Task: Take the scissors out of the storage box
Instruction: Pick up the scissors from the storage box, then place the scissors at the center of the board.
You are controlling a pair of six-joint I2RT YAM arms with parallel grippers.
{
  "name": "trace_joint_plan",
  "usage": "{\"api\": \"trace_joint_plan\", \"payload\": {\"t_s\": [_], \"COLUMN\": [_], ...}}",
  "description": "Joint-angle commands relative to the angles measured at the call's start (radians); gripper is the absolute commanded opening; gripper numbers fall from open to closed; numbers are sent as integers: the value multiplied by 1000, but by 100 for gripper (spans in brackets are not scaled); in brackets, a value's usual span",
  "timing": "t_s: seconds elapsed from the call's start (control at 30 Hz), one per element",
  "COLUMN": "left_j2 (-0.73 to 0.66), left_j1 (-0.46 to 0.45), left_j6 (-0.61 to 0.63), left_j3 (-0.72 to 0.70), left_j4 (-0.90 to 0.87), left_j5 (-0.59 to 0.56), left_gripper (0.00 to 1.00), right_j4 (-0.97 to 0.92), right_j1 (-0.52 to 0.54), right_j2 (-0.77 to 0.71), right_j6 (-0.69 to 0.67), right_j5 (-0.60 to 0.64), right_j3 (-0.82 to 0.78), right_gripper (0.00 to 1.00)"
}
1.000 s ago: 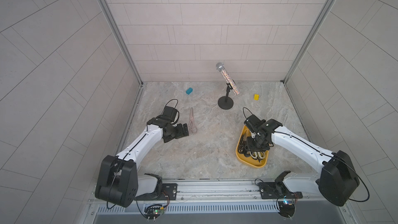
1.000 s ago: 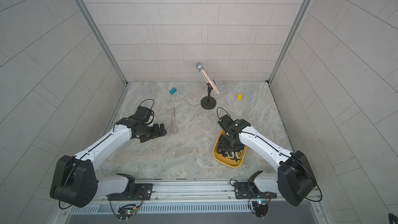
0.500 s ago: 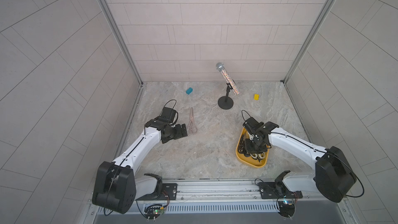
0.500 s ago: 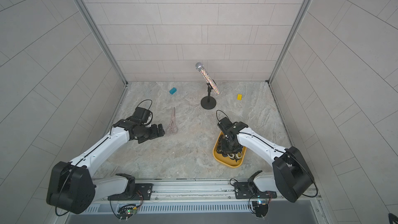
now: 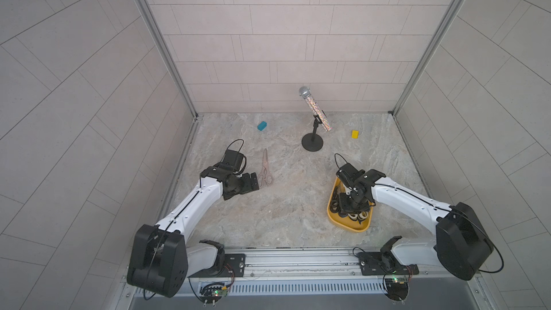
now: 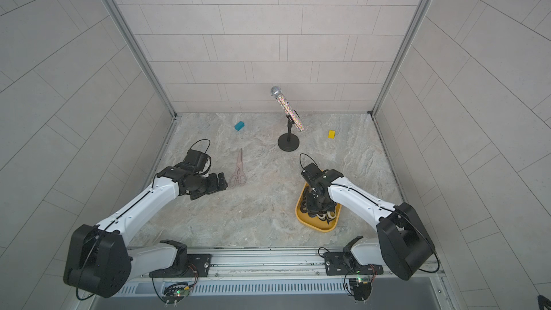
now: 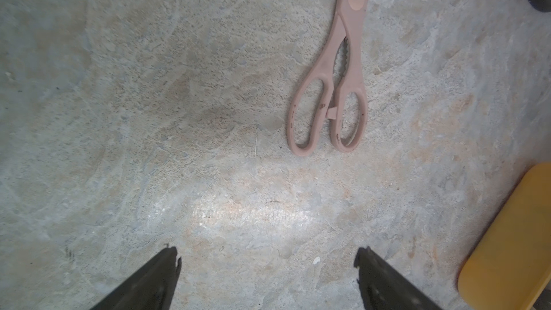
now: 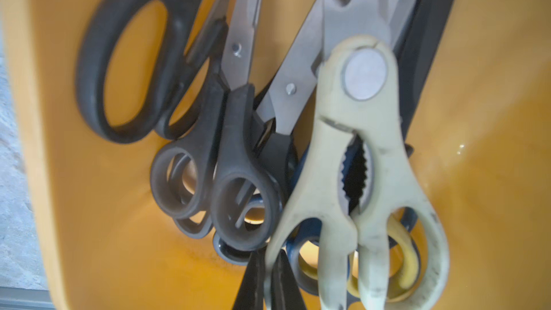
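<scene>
— Where do we find the scissors [image 8: 286, 105]?

— Most are heaped in the yellow box [image 8: 89, 234], handles at one end: several black scissors [image 8: 235, 144], and the cream scissors [image 8: 357, 159] on top of them. The box stands on the table [image 5: 283, 204], nearer to our bases than the microphone stand [image 5: 312, 146], on our right arm's side of it.

— What does our right pincer [image 8: 268, 253] do?

— It is down in the box. Its jaws are pressed together on one handle ring of the cream scissors. If that pair is lifted off the others, we cannot tell.

— And our left pincer [image 7: 267, 259]?

— It is low over the bare table with its jaws wide apart and nothing between them. The pink scissors [image 7: 337, 84] lie just beside it, flat and closed, outside the box. They are on our left arm's side of the stand and a little nearer to our bases than its foot.
</scene>
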Motion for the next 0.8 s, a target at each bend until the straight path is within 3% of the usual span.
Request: {"api": "trace_joint_plan", "payload": {"t_s": [0.0, 0.3, 0.53, 0.77], "left_j2": [-7, 40, 44, 13], "left_j1": [-3, 5, 33, 90], "left_j6": [-8, -29, -88, -70], "left_j3": [-3, -1, -32, -46], "left_j4": [-2, 71, 133, 118], "left_j5": [-3, 33, 89, 94], "left_gripper": [100, 100, 100, 100], "right_j4": [-73, -196, -153, -60], "right_j1": [-2, -3, 52, 142], "right_j2": [-27, -100, -84, 0], "right_j6": [0, 29, 103, 137], "right_j5": [34, 24, 8, 4], "right_j3": [44, 173, 259, 361], "right_gripper": [0, 0, 0, 0]}}
